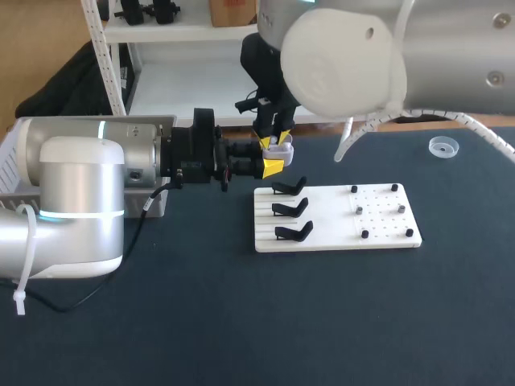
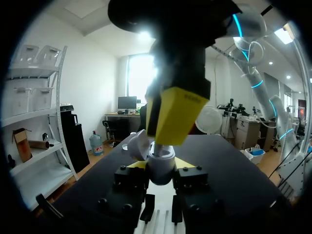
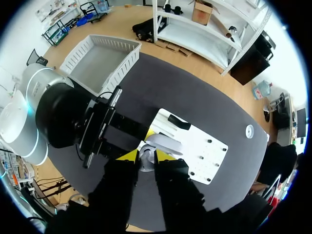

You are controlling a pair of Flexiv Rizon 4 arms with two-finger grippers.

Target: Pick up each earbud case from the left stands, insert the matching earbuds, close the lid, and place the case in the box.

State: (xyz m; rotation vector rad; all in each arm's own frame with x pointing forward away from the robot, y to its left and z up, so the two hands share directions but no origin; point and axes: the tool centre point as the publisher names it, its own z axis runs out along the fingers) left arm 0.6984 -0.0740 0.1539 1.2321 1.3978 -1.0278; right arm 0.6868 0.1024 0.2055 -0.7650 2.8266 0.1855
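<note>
Earbud case (image 1: 280, 148), white, lid open, held in the air just beyond the far left corner of the white stand board (image 1: 386, 235). L gripper (image 1: 272, 166) comes in level from the left, its yellow tips (image 2: 139, 165) clamped on either side of the case body. R gripper (image 1: 276, 141) points straight down onto the case top; whether it grips cannot be told. Three black stands (image 1: 290, 209) at board's left are bare. White box (image 3: 122, 58) sits at the table's far left, behind L arm. Clear round dish (image 1: 443, 145) lies far right.
</note>
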